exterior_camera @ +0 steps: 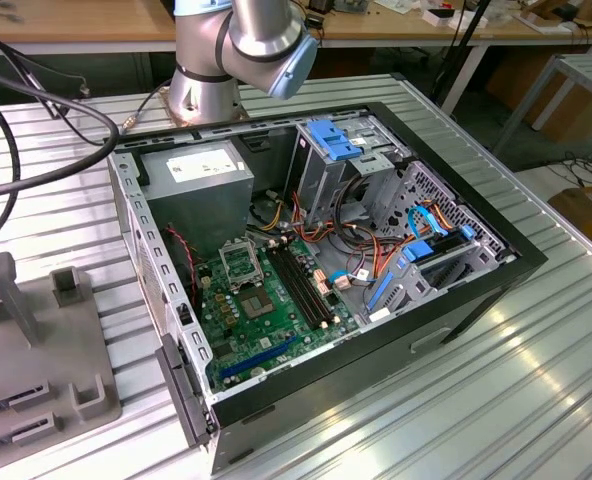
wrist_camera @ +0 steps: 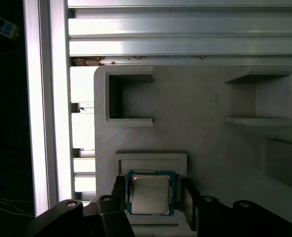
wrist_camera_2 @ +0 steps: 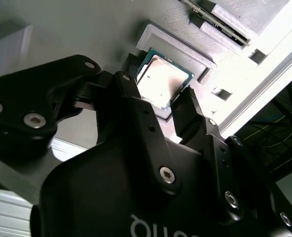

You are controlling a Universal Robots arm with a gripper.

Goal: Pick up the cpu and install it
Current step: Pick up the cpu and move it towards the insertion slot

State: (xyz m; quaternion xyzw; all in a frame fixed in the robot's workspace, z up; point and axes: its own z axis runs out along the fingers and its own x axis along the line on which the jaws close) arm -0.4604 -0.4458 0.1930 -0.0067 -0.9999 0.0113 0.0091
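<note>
**Exterior view, from its left to its right:** a grey fixture (exterior_camera: 46, 345) rests on the slatted aluminium table (exterior_camera: 536, 400). Beside it an open computer case (exterior_camera: 516, 265) lies on its side. Inside are the power supply (exterior_camera: 198, 178), the CPU socket (exterior_camera: 238, 263) and the green motherboard (exterior_camera: 276, 330). The arm base (exterior_camera: 206, 90) stands behind the case.

**Both wrist views:** the cpu (wrist_camera: 151, 193) (wrist_camera_2: 163, 81) lies flat in a raised pocket of the fixture (wrist_camera: 200, 113) (wrist_camera_2: 170, 42). The gripper (wrist_camera: 153, 200) (wrist_camera_2: 161, 96) has its fingers apart, one on each side of the chip (contact with its edges cannot be told).
</note>
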